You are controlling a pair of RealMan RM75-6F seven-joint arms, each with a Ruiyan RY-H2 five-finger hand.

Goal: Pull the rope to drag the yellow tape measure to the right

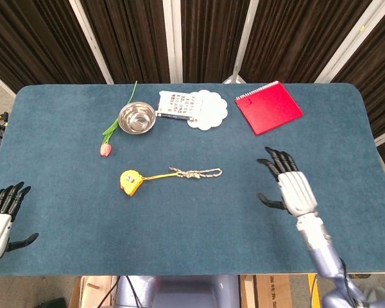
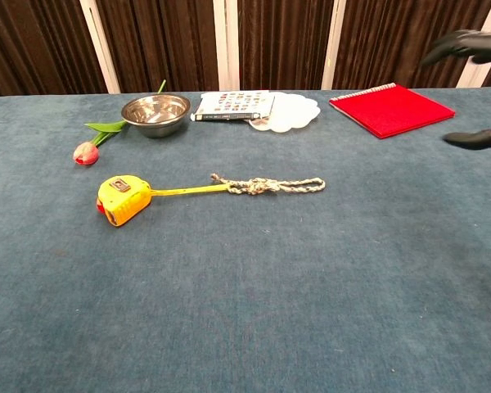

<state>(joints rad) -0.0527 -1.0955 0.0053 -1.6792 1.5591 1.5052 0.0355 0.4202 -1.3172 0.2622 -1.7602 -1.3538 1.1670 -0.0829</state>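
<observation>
The yellow tape measure point(image 1: 129, 181) point(image 2: 120, 198) lies left of the table's middle, its yellow tape running right to a knotted grey rope point(image 1: 197, 172) point(image 2: 270, 186). My right hand point(image 1: 291, 186) hovers over the table well to the right of the rope's end, fingers spread, holding nothing; in the chest view only its dark fingertips point(image 2: 466, 42) show at the right edge. My left hand point(image 1: 0, 218) stays at the near left corner, fingers apart and empty.
Along the far side lie a red tulip point(image 1: 106, 149), a steel bowl point(image 1: 136, 118), a picture booklet point(image 1: 176, 106) on a white scalloped mat point(image 1: 212, 110), and a red spiral notebook point(image 1: 268, 107). The blue table point(image 1: 192, 244) has its front edge near my arms.
</observation>
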